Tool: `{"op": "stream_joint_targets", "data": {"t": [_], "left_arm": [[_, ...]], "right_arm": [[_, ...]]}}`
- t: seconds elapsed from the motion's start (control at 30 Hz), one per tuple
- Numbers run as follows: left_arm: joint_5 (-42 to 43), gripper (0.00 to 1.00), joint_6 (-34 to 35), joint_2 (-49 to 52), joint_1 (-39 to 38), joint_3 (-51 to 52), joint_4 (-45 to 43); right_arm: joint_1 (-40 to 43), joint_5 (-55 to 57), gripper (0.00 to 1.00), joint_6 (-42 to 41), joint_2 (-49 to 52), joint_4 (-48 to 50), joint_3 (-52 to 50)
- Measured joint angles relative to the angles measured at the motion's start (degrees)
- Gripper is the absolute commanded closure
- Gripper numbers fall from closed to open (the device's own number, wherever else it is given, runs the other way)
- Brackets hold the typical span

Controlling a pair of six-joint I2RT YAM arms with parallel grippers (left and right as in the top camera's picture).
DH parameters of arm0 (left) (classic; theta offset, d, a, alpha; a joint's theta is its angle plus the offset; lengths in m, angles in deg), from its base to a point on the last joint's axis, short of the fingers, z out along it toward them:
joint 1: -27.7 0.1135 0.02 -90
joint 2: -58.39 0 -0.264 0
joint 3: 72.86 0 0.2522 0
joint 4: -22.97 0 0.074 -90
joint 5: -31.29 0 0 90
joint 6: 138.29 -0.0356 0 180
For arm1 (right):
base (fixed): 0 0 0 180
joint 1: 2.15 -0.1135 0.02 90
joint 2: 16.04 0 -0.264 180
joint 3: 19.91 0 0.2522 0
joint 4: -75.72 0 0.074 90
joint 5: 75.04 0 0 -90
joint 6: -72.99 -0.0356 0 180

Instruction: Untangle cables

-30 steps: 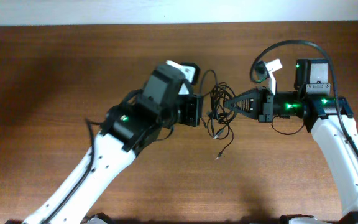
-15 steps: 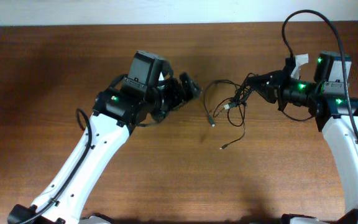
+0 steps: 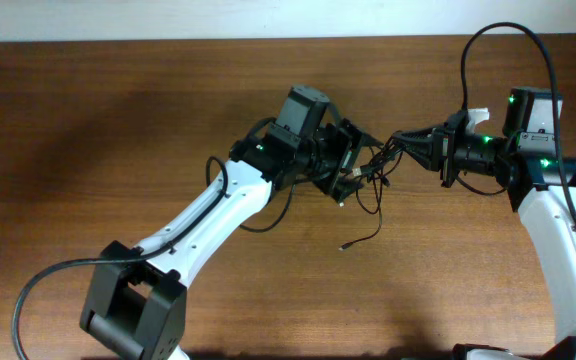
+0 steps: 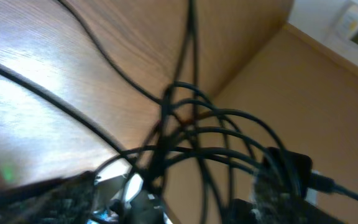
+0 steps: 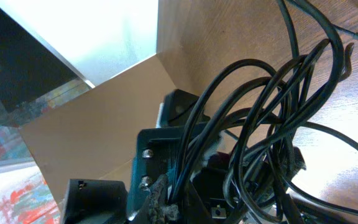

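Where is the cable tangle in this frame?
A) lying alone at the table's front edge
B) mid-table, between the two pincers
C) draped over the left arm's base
B: the cables bunch between the right pincer, shut on them, and the open left pincer on their other side.

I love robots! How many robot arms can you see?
2. The left arm reaches in from the bottom left corner; the right arm stands along the right edge. Both point at the cables in the middle. None looks hidden.
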Motion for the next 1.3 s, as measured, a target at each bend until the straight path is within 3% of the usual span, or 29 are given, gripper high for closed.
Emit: {"op": "stream_joint_targets", "data": {"t": [0.03, 0.07, 0.13, 0.23, 0.3, 0.33, 0.37, 0.43, 0.47, 0.57, 0.67, 0.87, 0.97, 1.13, 1.3], "left_arm": [[0.31, 0.37, 0.68, 0.02, -0.35, 0.0, -1.53], [0.44, 0.58, 1.18, 0.02, -1.2, 0.0, -2.47], [0.46, 0.76, 1.66, 0.02, -2.62, 0.0, -2.01], [0.22, 0.94, 2.16, 0.02, -2.62, 0.0, -1.68], [-0.59, 0.98, 0.46, 0.02, -2.62, 0.0, -1.7], [-1.27, 0.98, -1.49, 0.02, -2.56, 0.0, -1.7], [-1.46, 0.98, -3.43, 0.02, -2.21, 0.0, -1.79], [-1.03, 0.97, -11.8, 0.02, 0.11, 0.0, -1.27], [-0.52, 0.98, -14.51, 0.02, 1.16, 0.0, -0.79], [2.01, 0.96, -20.35, 0.02, 3.26, 0.0, -0.63], [2.86, 0.92, -22.27, 0.02, 4.59, 0.0, -0.61], [2.86, 0.92, -22.71, 0.02, 4.85, 0.0, -0.59], [2.86, 0.98, -22.71, 0.02, 4.85, 0.0, -0.42], [2.86, 0.89, -24.28, 0.02, 4.85, 0.0, -0.39], [2.86, 0.88, -25.07, 0.02, 4.85, 0.0, -0.39]], "right_arm": [[0.0, 0.0, 0.96, -0.04, 0.0, 0.02, 0.0], [0.0, 0.0, 0.96, -0.11, 0.0, 0.02, 0.0], [0.0, -0.04, 0.96, -0.07, 0.0, 0.07, 0.0], [0.0, -0.44, 0.96, -0.11, 0.0, 0.26, 0.0], [0.0, -0.35, 0.96, -0.07, 0.0, 0.17, 0.0], [0.0, 1.03, 0.95, 0.52, 0.0, 0.22, 0.0], [-0.02, 2.67, 0.85, 2.1, 0.0, 0.0, 0.0], [-0.26, 10.01, 0.46, 12.04, 0.0, -0.02, 0.0], [-0.22, 14.51, 0.42, 17.18, 0.0, -0.39, 0.0], [-0.22, 26.99, 0.42, 25.49, -0.09, -7.5, 0.35], [-0.15, 31.63, 0.42, 29.99, -0.09, -14.93, 0.42], [-5.68, 13.79, 0.41, 39.47, -0.11, -16.87, 0.42], [-7.74, 12.28, 0.41, 40.15, -0.11, -15.37, 0.42], [-7.74, 9.31, 0.41, 40.44, -0.11, -17.14, 0.42], [-7.74, 5.9, 0.42, 40.13, -0.11, -12.96, 0.39]]}}
